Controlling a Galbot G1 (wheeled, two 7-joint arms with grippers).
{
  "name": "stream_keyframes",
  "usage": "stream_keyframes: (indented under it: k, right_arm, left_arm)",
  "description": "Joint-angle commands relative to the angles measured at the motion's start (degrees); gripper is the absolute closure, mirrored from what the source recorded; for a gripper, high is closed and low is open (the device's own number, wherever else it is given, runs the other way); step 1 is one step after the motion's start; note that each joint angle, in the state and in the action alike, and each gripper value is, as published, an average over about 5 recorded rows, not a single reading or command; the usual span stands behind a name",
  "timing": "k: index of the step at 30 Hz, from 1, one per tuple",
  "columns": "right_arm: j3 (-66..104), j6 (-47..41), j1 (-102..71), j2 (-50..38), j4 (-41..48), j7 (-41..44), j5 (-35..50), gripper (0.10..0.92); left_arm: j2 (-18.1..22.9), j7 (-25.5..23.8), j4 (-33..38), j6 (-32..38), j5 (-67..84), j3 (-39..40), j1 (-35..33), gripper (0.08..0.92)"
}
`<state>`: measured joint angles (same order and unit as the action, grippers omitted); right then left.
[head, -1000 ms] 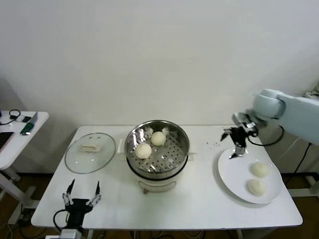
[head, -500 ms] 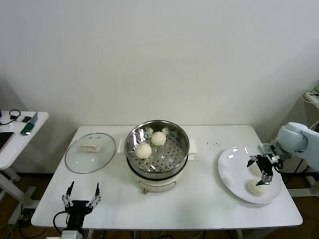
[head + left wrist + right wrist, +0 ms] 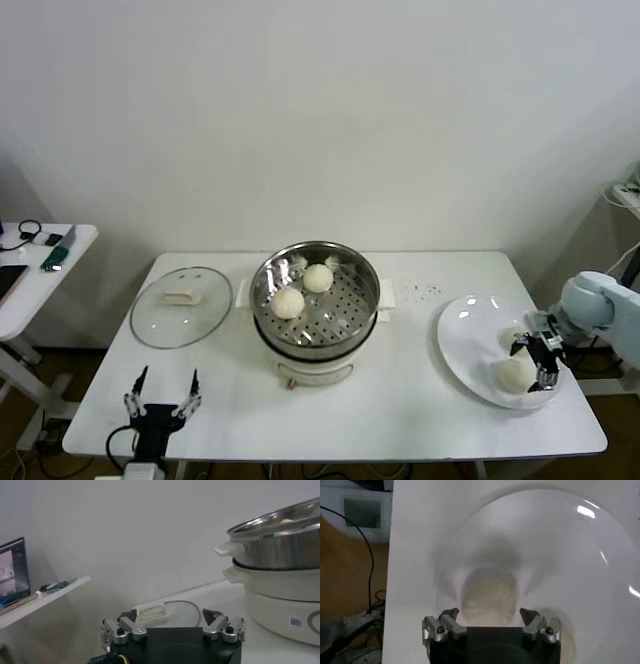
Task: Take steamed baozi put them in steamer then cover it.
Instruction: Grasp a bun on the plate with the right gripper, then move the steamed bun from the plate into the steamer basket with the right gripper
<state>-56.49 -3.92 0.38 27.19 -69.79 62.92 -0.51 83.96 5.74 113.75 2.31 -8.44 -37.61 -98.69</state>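
Two baozi [image 3: 288, 302] [image 3: 318, 277] lie on the perforated tray of the steel steamer [image 3: 362, 316] at the table's middle. Two more sit on the white plate [image 3: 465, 335] at the right; the nearer one [image 3: 513, 374] also shows in the right wrist view [image 3: 487, 600], and the farther one [image 3: 511, 338] is partly hidden by the arm. My right gripper [image 3: 540, 366] is open, low over the plate, its jaws on either side of the nearer baozi [image 3: 489, 621]. The glass cover [image 3: 181, 305] lies flat left of the steamer. My left gripper [image 3: 162, 393] is open and parked at the table's front left.
A small side table [image 3: 30, 270] with a phone and cables stands at far left. In the left wrist view the steamer [image 3: 280, 545] rises close beside the left gripper [image 3: 172, 626], with the cover [image 3: 165, 611] lying flat beyond it. The plate sits near the table's right edge.
My right gripper has swung from above the table's back right down onto the plate and now sits around the nearer baozi. The left arm has not moved.
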Motion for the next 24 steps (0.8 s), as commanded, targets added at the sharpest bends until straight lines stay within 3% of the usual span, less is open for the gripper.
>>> stream_keyframes:
  k: [1,7,15,24]
  right_arm:
    - [2.67,0.27,-3.45,1.94,2.75,-0.04,-1.64,0.203]
    - [2.57,0.17,-3.31,2.81,2.77,0.3,-1.45,0.206]
    - [1.67,0.4,-1.77,2.49,2.9,0.98,-1.11,0.298]
    - [-1.65,1.78,4.63,1.42,0.75,1.59,1.48,0.321]
  left_arm:
    - [0.06,0.05,-0.17,-0.07,-0.2,0.11,0.13,0.177]
    - [0.02,0.12,-0.22,-0.36,-0.33,0.28,0.53,0.177]
    - [-0.02,0.14,-0.19,-0.46,-0.34,0.34,0.69,0.177]
    - [0.0,0.12,-0.16,-0.38,-0.38,0.48,0.58,0.177]
